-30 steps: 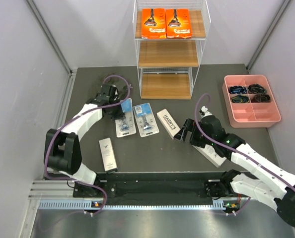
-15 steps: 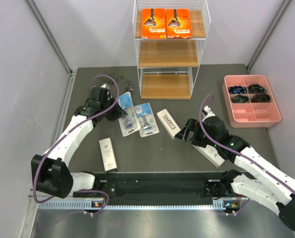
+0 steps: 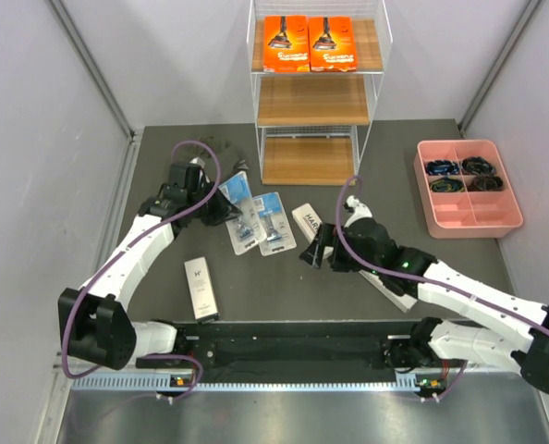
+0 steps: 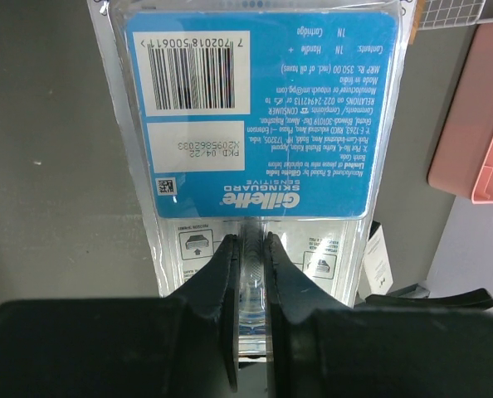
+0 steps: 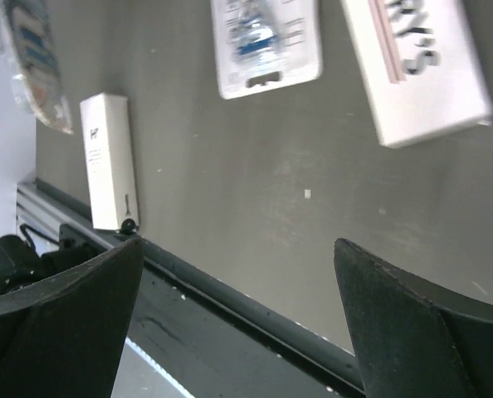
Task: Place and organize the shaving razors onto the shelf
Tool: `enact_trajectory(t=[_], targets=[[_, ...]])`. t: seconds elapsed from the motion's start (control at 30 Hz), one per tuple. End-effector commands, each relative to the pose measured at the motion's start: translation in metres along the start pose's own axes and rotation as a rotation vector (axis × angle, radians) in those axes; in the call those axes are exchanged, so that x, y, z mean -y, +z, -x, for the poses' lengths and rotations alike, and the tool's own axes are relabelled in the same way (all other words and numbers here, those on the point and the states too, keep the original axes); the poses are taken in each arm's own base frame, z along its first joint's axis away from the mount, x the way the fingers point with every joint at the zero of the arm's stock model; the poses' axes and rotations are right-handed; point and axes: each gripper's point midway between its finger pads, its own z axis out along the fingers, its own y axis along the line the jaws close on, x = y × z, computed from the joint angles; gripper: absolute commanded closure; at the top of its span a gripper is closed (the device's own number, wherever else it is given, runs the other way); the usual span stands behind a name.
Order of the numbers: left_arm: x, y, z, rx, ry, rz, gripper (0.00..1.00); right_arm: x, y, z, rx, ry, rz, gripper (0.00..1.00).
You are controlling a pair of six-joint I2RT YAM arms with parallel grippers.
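Grey tabletop (image 3: 256, 282): left jaws pinch blister pack (image 4: 259, 108), long axis straight ahead; right jaws wide apart.

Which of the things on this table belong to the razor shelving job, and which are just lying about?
Job:
tall white wire shelf with wooden tiers
two flat orange razor boxes on its top tier
two blue-and-clear blister packs, one pinched in the left gripper
three slim white boxes, not yet shelved

Lying about:
pink compartmented plastic tray
dark bundled items inside it
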Motion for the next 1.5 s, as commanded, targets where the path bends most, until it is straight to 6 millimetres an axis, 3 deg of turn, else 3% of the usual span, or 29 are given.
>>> enact_trajectory(t=[0.0,0.37,0.47,0.67,0.93,1.03,1.27,1.4,1.47], targets=[[0.016,-0.001,0.009,0.023,-0.007,-0.068,1.00,-0.063,0.002,0.032,0.153,-0.036,0.127,0.06],[0.029,0.000,0.005,-0.014,-0.036,-0.132,1.00,-0.151,0.022,0.046,0.268,-0.096,0.245,0.14],[0.032,-0.001,0.005,-0.021,-0.037,-0.145,1.00,-0.160,0.035,0.044,0.252,-0.096,0.248,0.19],[0.036,-0.006,0.004,-0.023,-0.034,-0.166,1.00,-0.166,0.052,0.041,0.244,-0.088,0.246,0.35],[0.043,-0.008,0.005,-0.028,-0.036,-0.190,1.00,-0.167,0.063,0.034,0.215,-0.089,0.242,0.41],[0.045,-0.009,0.004,-0.034,-0.035,-0.200,1.00,-0.166,0.065,0.032,0.218,-0.081,0.243,0.50],[0.052,-0.010,0.002,-0.048,-0.051,-0.239,1.00,-0.158,0.074,0.026,0.224,-0.048,0.237,0.59],[0.054,-0.011,0.003,-0.044,-0.050,-0.251,1.00,-0.154,0.079,0.022,0.216,-0.030,0.230,0.75],[0.056,-0.013,0.003,-0.045,-0.048,-0.257,1.00,-0.151,0.081,0.021,0.218,-0.018,0.220,0.88]])
